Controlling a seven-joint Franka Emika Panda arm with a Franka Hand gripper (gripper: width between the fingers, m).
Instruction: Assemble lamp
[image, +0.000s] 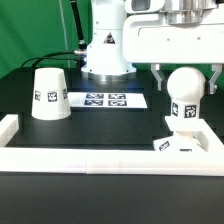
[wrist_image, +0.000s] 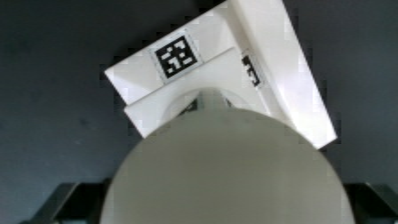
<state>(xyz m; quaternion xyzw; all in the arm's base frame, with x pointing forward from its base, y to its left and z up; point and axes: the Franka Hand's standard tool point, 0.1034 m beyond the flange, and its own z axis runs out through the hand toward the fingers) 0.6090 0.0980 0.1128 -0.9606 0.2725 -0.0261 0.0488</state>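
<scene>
The round white bulb (image: 185, 88) stands upright with its neck in the small square base (image: 186, 142), near the front rail at the exterior view's right. My gripper (image: 185, 78) hangs over it, closed on the bulb's globe, one finger (image: 157, 78) on each side of it. In the wrist view the bulb (wrist_image: 222, 160) fills the middle, the tagged base (wrist_image: 267, 70) lies beyond it, and my gripper (wrist_image: 217, 208) shows only as dark fingers at both edges. The tapered shade (image: 50, 94) stands mouth down at the exterior view's left.
The marker board (image: 105, 100) lies flat between shade and bulb. A long white rail (image: 100, 160) runs along the front, with short side rails (image: 8, 126) at both ends. The robot's white pedestal (image: 107, 50) stands behind the board.
</scene>
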